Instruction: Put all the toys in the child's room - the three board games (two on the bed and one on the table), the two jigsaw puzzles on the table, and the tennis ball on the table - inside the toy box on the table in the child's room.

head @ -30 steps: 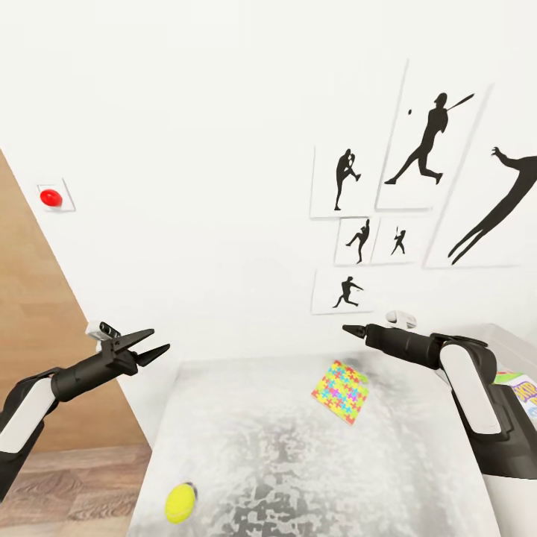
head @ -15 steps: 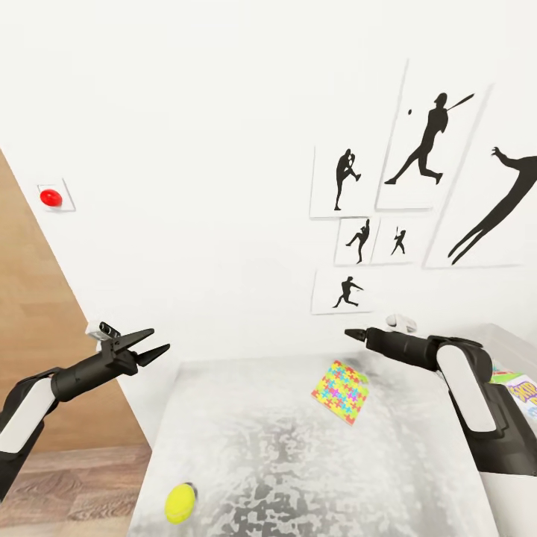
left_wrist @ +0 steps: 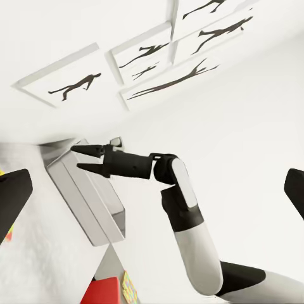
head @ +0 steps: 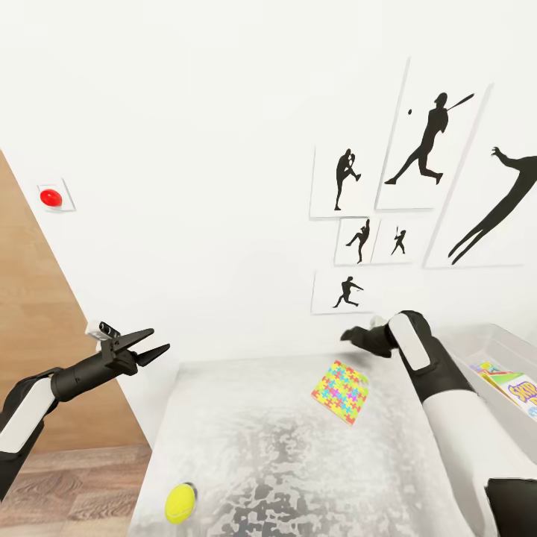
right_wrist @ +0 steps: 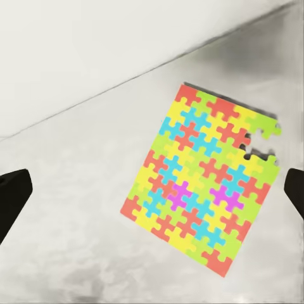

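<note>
Hovering right claw (head: pixel 356 337) above the flat square multicoloured jigsaw puzzle (head: pixel 341 390), prob. lining up for a pick; in wrist cam, dark fingertips (right_wrist: pixel 14 197) sitting wide apart on either side of the puzzle (right_wrist: pixel 206 193), so spread and empty. Puzzle lying flat on the long pale grey mottled bench (head: pixel 246 447), near the far wall, not yet touched. Waiting alongside, inside the pale grey-white plastic toy box (head: pixel 492 344) at bench's right end: a "SKIP-BO" game box (head: pixel 518 388). Resting near the front-left edge, well apart from the puzzle: yellow tennis ball (head: pixel 180 503). Holding left claw (head: pixel 153 345) off the bench's left side, spread, gripping nothing, prob. parked out of the way.
</note>
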You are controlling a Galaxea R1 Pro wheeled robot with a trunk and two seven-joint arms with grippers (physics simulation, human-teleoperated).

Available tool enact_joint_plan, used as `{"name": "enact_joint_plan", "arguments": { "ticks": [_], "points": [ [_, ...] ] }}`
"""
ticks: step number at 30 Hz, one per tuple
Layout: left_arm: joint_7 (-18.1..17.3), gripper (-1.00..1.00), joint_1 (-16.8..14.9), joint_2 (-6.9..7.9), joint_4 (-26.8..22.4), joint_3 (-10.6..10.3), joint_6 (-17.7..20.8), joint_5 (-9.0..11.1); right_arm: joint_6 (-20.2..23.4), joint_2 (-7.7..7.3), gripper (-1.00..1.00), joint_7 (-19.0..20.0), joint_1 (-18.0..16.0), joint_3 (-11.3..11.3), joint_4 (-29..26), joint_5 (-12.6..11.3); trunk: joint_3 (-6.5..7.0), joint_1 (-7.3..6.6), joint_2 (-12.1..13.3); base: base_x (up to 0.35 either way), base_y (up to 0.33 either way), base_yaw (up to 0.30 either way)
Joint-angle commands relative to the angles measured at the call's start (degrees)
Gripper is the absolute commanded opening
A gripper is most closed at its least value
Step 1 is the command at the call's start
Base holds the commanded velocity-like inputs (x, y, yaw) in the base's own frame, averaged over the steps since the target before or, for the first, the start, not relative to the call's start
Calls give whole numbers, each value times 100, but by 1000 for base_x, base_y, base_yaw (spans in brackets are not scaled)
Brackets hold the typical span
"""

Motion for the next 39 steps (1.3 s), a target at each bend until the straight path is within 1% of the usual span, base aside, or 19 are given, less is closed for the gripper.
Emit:
{"name": "enact_joint_plan", "arguments": {
  "ticks": [1, 2, 3, 5, 6, 10, 19, 22, 24, 25, 27, 29, 31, 32, 33, 34, 35, 38, 39],
  "points": [
    [-14, 100, -5, 0, -3, 1, 24, -1, -44, 57, 100, -192, -173, 83, 290, -53, -13, 4, -13, 0, 0, 0],
    [-14, 100, -5, -1, -6, 1, 25, -1, -86, 89, 100, -240, -251, 108, 429, -52, -13, 4, -13, 0, 0, 0],
    [-14, 100, -5, -3, -12, -2, 28, -2, -206, 152, 100, -308, -402, 144, 696, -51, -13, 4, -13, 0, 0, 0],
    [-14, 100, -5, -4, -17, -4, 30, -2, -334, 203, 100, -352, -546, 171, 957, -51, -13, 4, -13, 0, 0, 0],
    [-14, 100, -5, -4, -21, -5, 31, -2, -433, 238, 100, -378, -670, 189, 1195, -50, -13, 4, -13, 0, 0, 0],
    [-14, 100, -5, -5, -25, -10, 38, -2, -582, 284, 100, -389, -850, 216, 1565, -50, -13, 4, -13, 0, 0, 0],
    [-14, 100, -8, -12, -67, -63, 80, 7, -649, 286, 100, -386, -901, 241, 1685, -50, -13, 4, -13, 0, 0, 0],
    [3, 100, -12, -28, -243, -95, 92, 4, -651, 291, 100, -392, -898, 249, 1691, -46, -13, 4, -13, 0, 0, 0],
    [17, 100, -13, -35, -382, -185, 101, -6, -653, 294, 100, -397, -897, 271, 1694, -43, -14, 4, -13, 0, 0, 0],
    [28, 100, -23, -26, -512, -350, 106, -17, -654, 295, 100, -397, -897, 336, 1696, -42, -17, 4, -13, 0, 0, 0],
    [33, 100, -31, -7, -588, -471, 116, -27, -661, 296, 100, -391, -897, 400, 1699, -42, -27, 4, -13, 0, 0, 0],
    [34, 100, -34, 13, -627, -556, 121, -37, -665, 298, 100, -389, -897, 432, 1703, -41, -41, 4, -13, 0, 0, 0],
    [36, 100, -35, 44, -637, -590, 122, -58, -669, 300, 100, -387, -897, 443, 1704, -41, -57, 4, -13, 0, 0, 0],
    [22, 100, -34, 103, -639, -606, 125, -94, -672, 299, 100, -387, -900, 452, 1703, -41, -66, 4, -13, 0, 0, 0],
    [-2, 100, -30, 223, -675, -609, 126, -114, -683, 298, 100, -386, -905, 457, 1704, -41, -75, 4, -13, 0, 0, 0],
    [-19, 100, -28, 302, -697, -612, 127, -116, -699, 298, 100, -386, -907, 460, 1705, -41, -84, 4, -13, 0, 0, 0],
    [-57, 100, -26, 459, -750, -627, 128, -119, -758, 294, 100, -386, -909, 465, 1709, -41, -93, 4, -13, 0, 0, 0],
    [-139, 100, -24, 696, -815, -640, 123, -154, -921, 293, 100, -386, -913, 474, 1726, -35, -121, 4, -13, 0, 0, 4],
    [-149, 100, -24, 726, -821, -636, 122, -159, -941, 290, 100, -386, -913, 475, 1729, -35, -130, 4, -13, 0, 0, 25]
  ]
}}
